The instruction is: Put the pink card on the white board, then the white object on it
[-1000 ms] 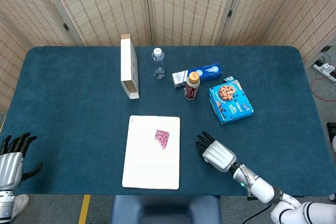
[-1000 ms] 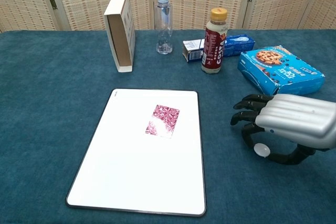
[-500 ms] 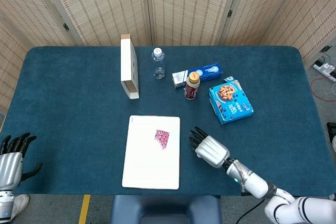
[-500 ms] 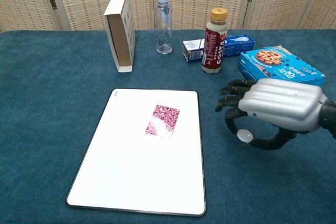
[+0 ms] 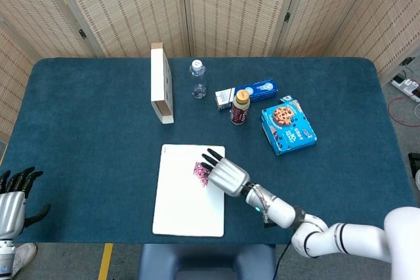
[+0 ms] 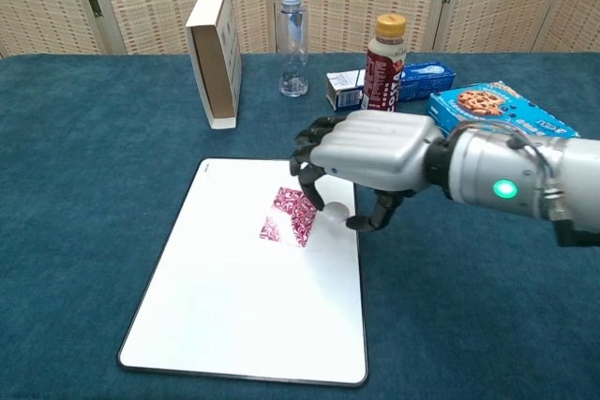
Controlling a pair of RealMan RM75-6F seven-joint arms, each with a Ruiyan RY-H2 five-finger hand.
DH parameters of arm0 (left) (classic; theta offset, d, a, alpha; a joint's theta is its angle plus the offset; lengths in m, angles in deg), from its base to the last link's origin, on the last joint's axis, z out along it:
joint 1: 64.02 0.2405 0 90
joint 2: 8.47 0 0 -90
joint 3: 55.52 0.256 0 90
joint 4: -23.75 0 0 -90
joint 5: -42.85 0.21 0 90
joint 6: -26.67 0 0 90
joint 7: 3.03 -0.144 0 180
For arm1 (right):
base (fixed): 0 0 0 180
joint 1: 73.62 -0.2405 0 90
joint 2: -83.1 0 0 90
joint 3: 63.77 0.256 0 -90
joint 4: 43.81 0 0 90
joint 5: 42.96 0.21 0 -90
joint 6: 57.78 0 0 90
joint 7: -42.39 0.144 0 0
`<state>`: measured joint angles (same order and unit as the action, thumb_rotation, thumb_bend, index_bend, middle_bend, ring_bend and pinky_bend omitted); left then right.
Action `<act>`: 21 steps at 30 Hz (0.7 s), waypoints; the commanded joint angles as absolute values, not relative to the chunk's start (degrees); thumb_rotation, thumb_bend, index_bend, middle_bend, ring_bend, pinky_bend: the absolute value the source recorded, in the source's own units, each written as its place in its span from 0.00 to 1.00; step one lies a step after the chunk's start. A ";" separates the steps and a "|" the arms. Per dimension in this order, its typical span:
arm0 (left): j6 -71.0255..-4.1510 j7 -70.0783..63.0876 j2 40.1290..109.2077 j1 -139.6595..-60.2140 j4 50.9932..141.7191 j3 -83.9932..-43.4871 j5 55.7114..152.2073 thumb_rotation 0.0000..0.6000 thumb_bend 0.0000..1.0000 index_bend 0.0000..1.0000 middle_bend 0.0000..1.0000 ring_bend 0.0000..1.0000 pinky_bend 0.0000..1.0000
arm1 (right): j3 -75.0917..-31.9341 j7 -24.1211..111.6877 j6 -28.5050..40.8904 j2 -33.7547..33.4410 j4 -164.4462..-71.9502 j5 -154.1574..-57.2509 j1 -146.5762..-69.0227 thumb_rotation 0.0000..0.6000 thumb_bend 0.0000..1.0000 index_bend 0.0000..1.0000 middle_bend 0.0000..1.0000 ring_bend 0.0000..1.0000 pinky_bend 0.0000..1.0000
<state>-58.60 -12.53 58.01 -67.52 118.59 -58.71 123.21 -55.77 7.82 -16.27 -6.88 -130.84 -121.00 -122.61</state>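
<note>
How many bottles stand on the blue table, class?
2. The clear plastic water bottle with a white cap stands at the back, right of the upright beige box. The brown drink bottle with a yellow cap stands further right, beside the blue cookie box.

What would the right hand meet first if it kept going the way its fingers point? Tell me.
Probably the pink card: the right hand, holding the white object, points down-left at it over the white board. Height is unclear.

We see bare cloth (image 6: 84, 231) left of the board (image 6: 234, 325); behind it stand a box (image 6: 214, 53), bottle (image 6: 292, 42) and drink (image 6: 381, 72).
</note>
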 commanded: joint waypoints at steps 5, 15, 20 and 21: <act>-58.57 -12.34 58.09 -67.35 118.24 -58.68 122.96 1.00 0.29 0.22 0.18 0.17 0.00 | -52.91 3.73 -19.47 -11.62 -125.96 -114.38 -128.06 1.00 0.37 0.44 0.20 0.05 0.00; -58.56 -11.98 58.17 -67.06 117.75 -58.61 122.71 1.00 0.29 0.22 0.18 0.17 0.00 | -53.50 1.87 -19.79 -14.50 -122.01 -109.72 -131.75 1.00 0.36 0.43 0.18 0.05 0.00; -58.66 -11.83 58.19 -66.95 117.74 -58.60 122.73 1.00 0.29 0.22 0.18 0.17 0.00 | -54.25 2.54 -19.63 -14.70 -121.45 -108.72 -132.56 1.00 0.36 0.31 0.16 0.04 0.00; -58.66 -11.83 58.22 -66.93 117.69 -58.60 122.72 1.00 0.29 0.22 0.18 0.17 0.00 | -54.49 2.62 -19.47 -14.55 -121.59 -108.74 -132.58 1.00 0.36 0.28 0.16 0.04 0.00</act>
<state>-58.66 -11.83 58.21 -66.93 117.70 -58.59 122.72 -54.33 2.52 -19.59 -14.66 -121.49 -108.77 -132.52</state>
